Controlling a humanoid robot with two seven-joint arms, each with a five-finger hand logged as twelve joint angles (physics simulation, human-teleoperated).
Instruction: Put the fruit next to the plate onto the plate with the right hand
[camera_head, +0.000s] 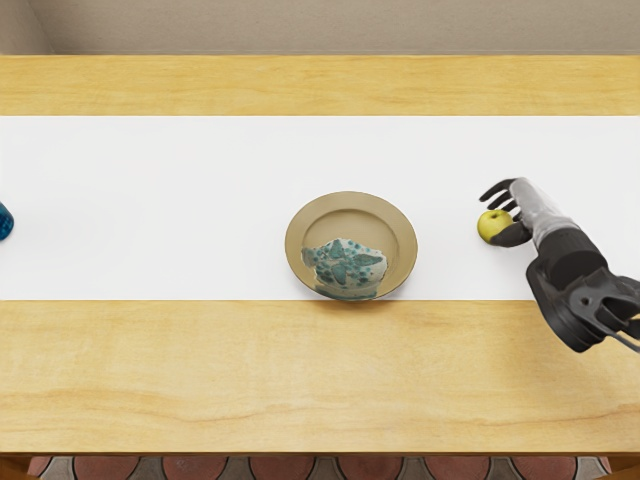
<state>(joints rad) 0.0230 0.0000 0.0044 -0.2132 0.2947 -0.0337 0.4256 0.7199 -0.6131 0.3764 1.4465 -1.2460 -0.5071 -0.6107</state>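
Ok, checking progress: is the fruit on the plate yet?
No, the fruit sits on the white cloth right of the plate.

Right hand (505, 210): dark matt casing, plastic look; wrist sleeve paler grey, dull metal look. Fruit (492, 225) at hand: smooth yellow-green skin, faint sheen. Plate (350, 197) left of hand: glossy, brass-toned, shiny mottled teal patch. Runner (200, 200) under hand: white, matt, smooth. Table (300, 370) either side of runner: pale wood, fine grain, satin finish. Blue object (4, 221) far left of hand: glossy.
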